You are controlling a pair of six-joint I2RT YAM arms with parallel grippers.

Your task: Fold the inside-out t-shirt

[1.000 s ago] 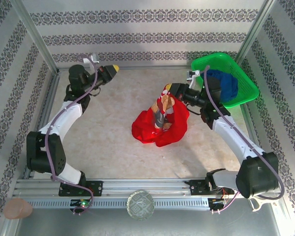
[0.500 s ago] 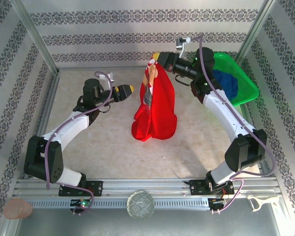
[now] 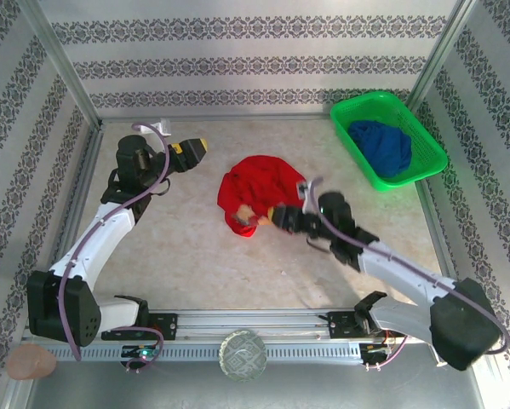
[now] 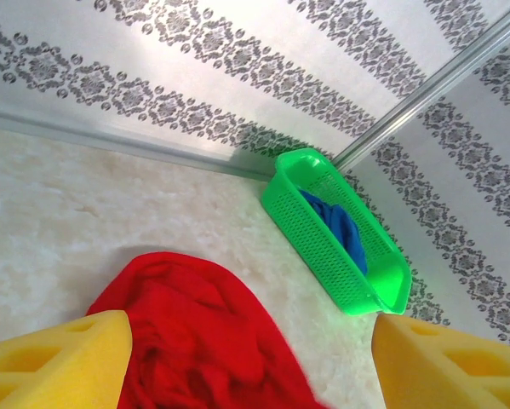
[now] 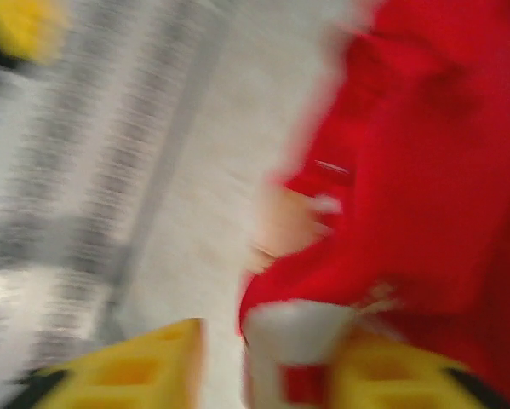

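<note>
The inside-out t-shirt (image 3: 259,183) lies in a crumpled red heap in the middle of the table. My right gripper (image 3: 276,219) is well above the table, over the heap's near edge. In the blurred right wrist view its yellow fingers (image 5: 135,366) stand apart, so the right gripper (image 5: 263,366) is open, with the red cloth (image 5: 425,170) and a white tag (image 5: 297,332) against the right-hand finger. My left gripper (image 3: 195,147) hovers left of the heap, apart from it. It is open (image 4: 250,358), and the shirt (image 4: 203,341) shows on the table beyond its wide-set yellow pads (image 4: 59,362).
A green basket (image 3: 425,141) holding a dark blue garment (image 3: 382,146) sits at the back right corner, seen too in the left wrist view (image 4: 323,247). Patterned walls and metal posts enclose the table. A round disc (image 3: 243,354) rests on the front rail.
My right gripper had lifted the shirt high, then came down toward the near side and opened; the shirt now lies as a heap. My left gripper opened and drew back left.
</note>
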